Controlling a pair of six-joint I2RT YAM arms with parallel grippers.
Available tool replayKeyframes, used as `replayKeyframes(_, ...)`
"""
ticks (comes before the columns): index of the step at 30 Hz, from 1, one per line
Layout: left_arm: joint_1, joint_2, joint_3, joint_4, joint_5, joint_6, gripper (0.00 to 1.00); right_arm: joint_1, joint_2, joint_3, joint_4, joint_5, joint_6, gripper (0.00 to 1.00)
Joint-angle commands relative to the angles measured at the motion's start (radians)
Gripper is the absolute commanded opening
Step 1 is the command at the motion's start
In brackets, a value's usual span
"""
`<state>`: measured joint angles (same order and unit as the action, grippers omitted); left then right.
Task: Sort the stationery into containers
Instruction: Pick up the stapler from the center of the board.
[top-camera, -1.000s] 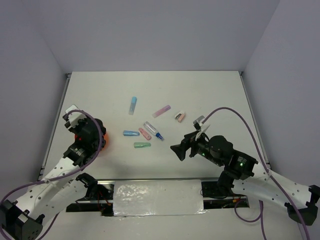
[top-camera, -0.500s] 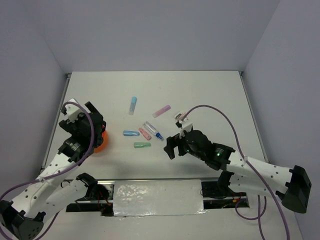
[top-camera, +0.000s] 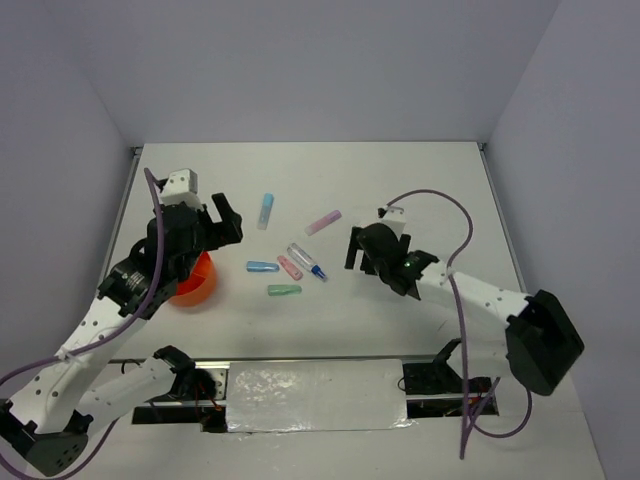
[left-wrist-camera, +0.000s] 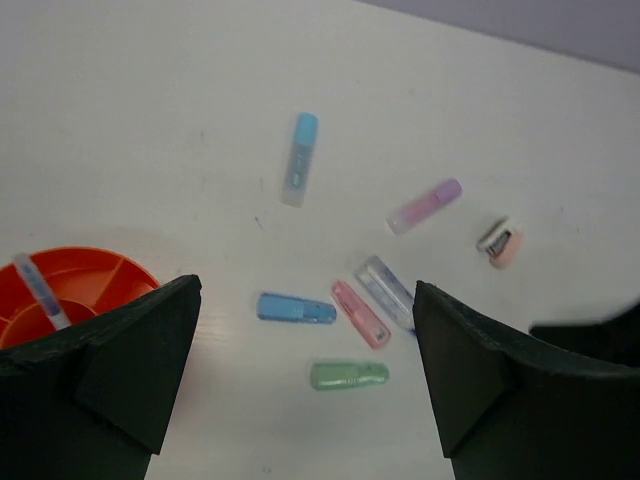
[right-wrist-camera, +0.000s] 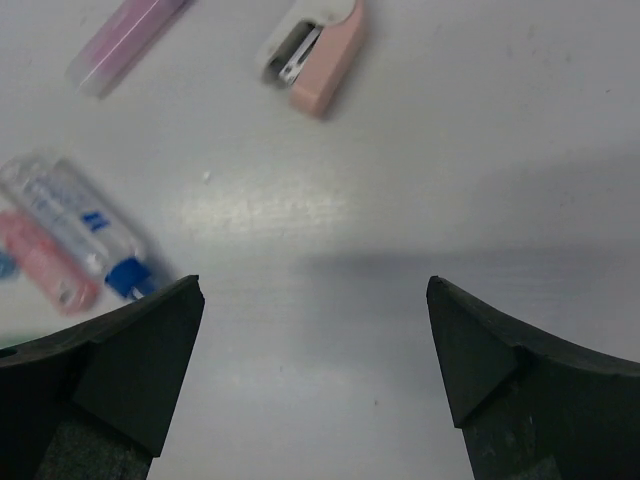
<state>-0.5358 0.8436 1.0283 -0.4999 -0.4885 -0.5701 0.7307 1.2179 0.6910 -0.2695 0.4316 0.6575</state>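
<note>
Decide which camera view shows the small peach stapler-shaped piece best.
The right wrist view: the small peach stapler-shaped piece lies close and sharp, its white and metal mouth plain. The left wrist view shows it small and distant. In the top view I cannot find it; the right gripper seems to cover it.

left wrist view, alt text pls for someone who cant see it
The left gripper hangs open over a white table, with seven small pastel stationery pieces scattered below it. At lower left sits an orange cup with one clear piece already inside.
</note>
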Motion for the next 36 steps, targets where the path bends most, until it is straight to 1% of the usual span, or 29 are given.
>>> replayKeyframes(1,-0.030,-0.029,0.024,-0.045,0.171,0.055,0.99,-0.072,0.152,0.152,-0.068,0.113,0.090,1.00)
replayKeyframes(2,-0.035,-0.043,0.019,-0.043,0.183,0.058,0.99,-0.098,0.195,0.226,-0.082,0.116,0.093,1.00)
replayKeyframes(3,-0.041,-0.057,0.010,-0.037,0.194,0.061,0.99,-0.105,0.286,0.266,-0.094,0.116,0.096,1.00)
replayKeyframes(5,-0.044,-0.078,-0.003,-0.042,0.228,0.076,0.99,-0.117,0.380,0.346,-0.141,0.108,0.099,1.00)
replayKeyframes(6,-0.044,-0.078,-0.004,-0.064,0.231,0.085,0.99,-0.116,0.463,0.422,-0.155,0.108,0.102,1.00)
replayKeyframes(8,-0.046,-0.083,-0.010,-0.075,0.249,0.096,0.99,-0.117,0.537,0.519,-0.194,0.116,0.116,1.00)
replayKeyframes(9,-0.047,-0.090,-0.014,-0.075,0.257,0.107,0.99,-0.119,0.599,0.547,-0.224,0.128,0.125,1.00)
replayKeyframes(10,-0.047,-0.095,-0.017,-0.075,0.266,0.110,0.99,-0.120,0.626,0.570,-0.235,0.159,0.148,1.00)
replayKeyframes(13,-0.049,-0.118,-0.036,-0.074,0.307,0.139,0.99,-0.136,0.712,0.634,-0.264,0.174,0.165,0.99)
replayKeyframes(14,-0.049,-0.123,-0.039,-0.077,0.307,0.142,0.99,-0.137,0.744,0.659,-0.270,0.171,0.165,0.96)
replayKeyframes(17,-0.049,-0.144,-0.062,-0.075,0.306,0.156,0.99,-0.139,0.770,0.657,-0.272,0.156,0.174,0.90)
replayKeyframes(18,-0.049,-0.153,-0.068,-0.077,0.303,0.160,0.99,-0.139,0.767,0.642,-0.252,0.154,0.180,0.82)
replayKeyframes(20,-0.049,-0.156,-0.085,-0.075,0.300,0.164,0.99,-0.142,0.755,0.581,-0.208,0.131,0.185,0.77)
replayKeyframes(23,-0.049,-0.163,-0.103,-0.071,0.297,0.168,0.99,-0.155,0.758,0.565,-0.189,0.125,0.197,0.75)
replayKeyframes(25,-0.049,-0.166,-0.112,-0.063,0.309,0.168,0.99,-0.159,0.770,0.565,-0.175,0.110,0.185,0.72)
replayKeyframes(26,-0.049,-0.164,-0.116,-0.057,0.312,0.165,0.99,-0.162,0.767,0.564,-0.171,0.113,0.180,0.65)
replayKeyframes(27,-0.049,-0.166,-0.117,-0.055,0.315,0.165,0.99,-0.162,0.767,0.564,-0.166,0.108,0.174,0.61)
replayKeyframes(28,-0.049,-0.167,-0.119,-0.055,0.315,0.164,0.99,-0.162,0.766,0.565,-0.165,0.107,0.169,0.54)
replayKeyframes(32,-0.049,-0.166,-0.112,-0.049,0.320,0.159,0.99,-0.159,0.733,0.545,-0.136,0.102,0.142,0.34)
replayKeyframes(33,-0.049,-0.166,-0.106,-0.049,0.324,0.157,0.99,-0.160,0.723,0.526,-0.123,0.104,0.117,0.30)
replayKeyframes(34,-0.049,-0.164,-0.100,-0.045,0.336,0.151,0.99,-0.159,0.692,0.513,-0.108,0.104,0.093,0.20)
replayKeyframes(35,-0.049,-0.163,-0.097,-0.039,0.347,0.148,0.99,-0.156,0.672,0.501,-0.074,0.105,0.068,0.15)
replayKeyframes(36,-0.049,-0.164,-0.091,-0.017,0.363,0.144,0.99,-0.149,0.648,0.466,-0.048,0.104,0.007,0.11)
